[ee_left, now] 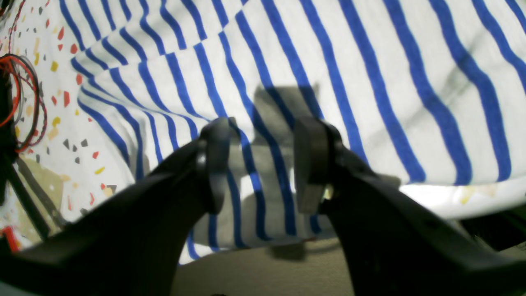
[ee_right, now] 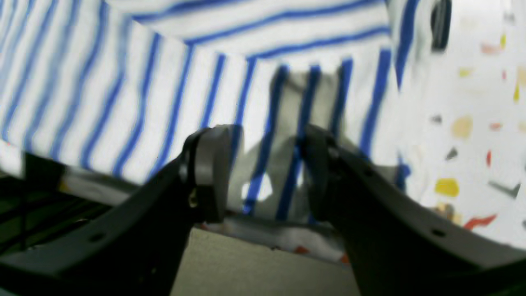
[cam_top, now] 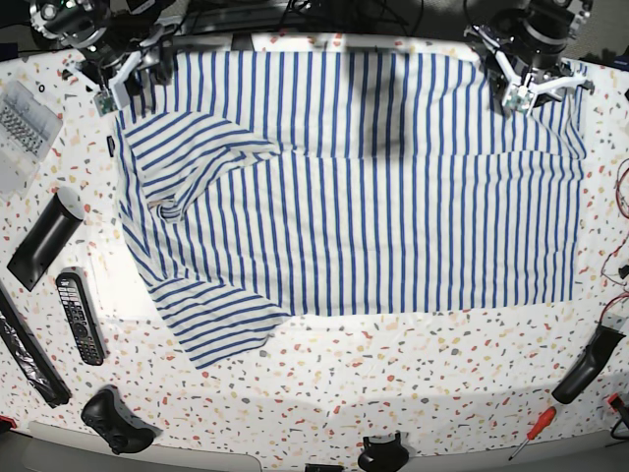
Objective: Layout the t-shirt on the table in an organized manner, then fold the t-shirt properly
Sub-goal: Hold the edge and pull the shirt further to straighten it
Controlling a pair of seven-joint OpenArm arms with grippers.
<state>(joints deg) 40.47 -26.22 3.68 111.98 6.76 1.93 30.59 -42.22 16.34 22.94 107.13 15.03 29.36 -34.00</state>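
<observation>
The t-shirt, white with blue stripes, lies spread across the table, its far edge lying along the table's back rim. One sleeve is folded over onto the body, and the other points toward the front left. My left gripper hovers at the shirt's back right corner. In the left wrist view its jaws stand apart over the cloth edge. At the back left corner is my right gripper, open, with striped cloth showing between its fingers.
A clear parts box, a black bar, a remote control and a game controller lie along the left side. A screwdriver and a black handle are at the front right. Red wires run beside the shirt.
</observation>
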